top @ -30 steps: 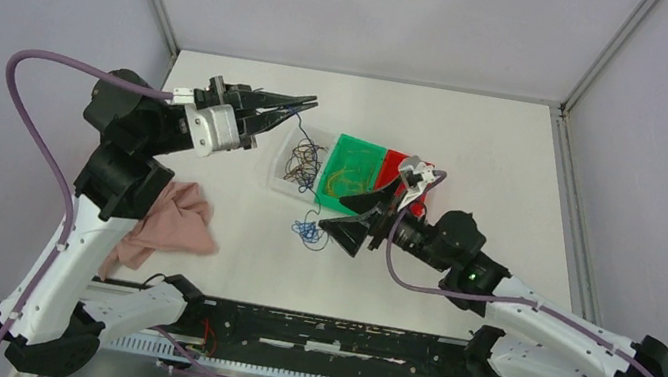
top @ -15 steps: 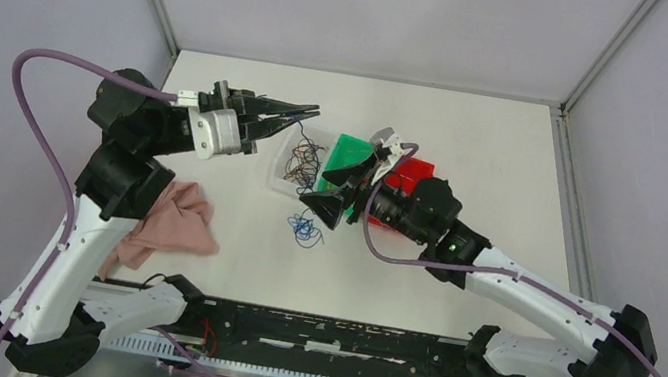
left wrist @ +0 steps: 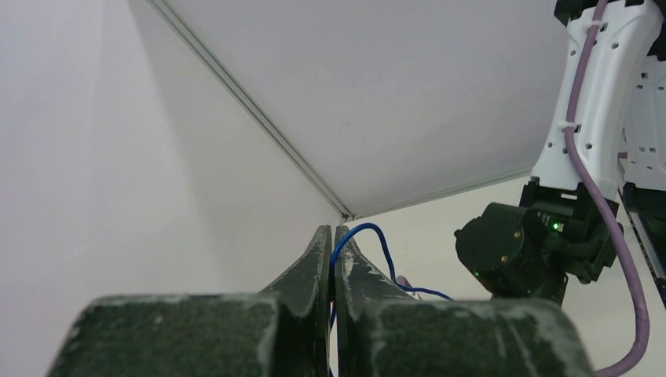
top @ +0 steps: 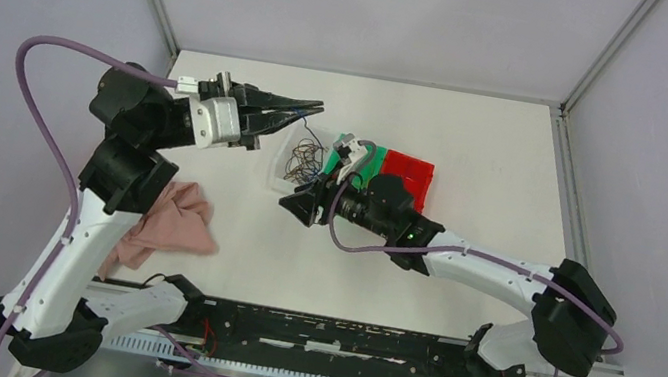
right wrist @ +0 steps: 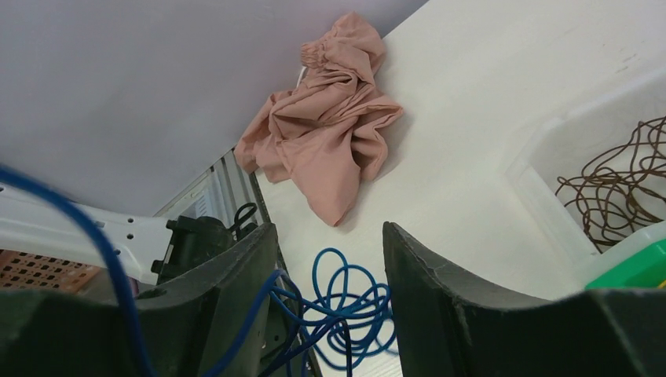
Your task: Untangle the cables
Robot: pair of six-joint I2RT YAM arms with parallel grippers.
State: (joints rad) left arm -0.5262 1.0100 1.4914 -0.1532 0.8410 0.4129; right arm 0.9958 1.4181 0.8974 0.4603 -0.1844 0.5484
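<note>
Right gripper point(right wrist: 328, 236), jaws apart, astride blue cable point(right wrist: 353, 302) near clear bin's edge point(right wrist: 550, 212)

Thin blue wire strand point(left wrist: 369, 229) clamped by the dark left gripper point(left wrist: 333, 237).
A loop is seen arching beyond the closed fingertips.

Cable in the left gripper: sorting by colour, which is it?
Blue cable, clearest in the left wrist view.

No text, label, brand name, number or sign can be read in any of the three views.
</note>
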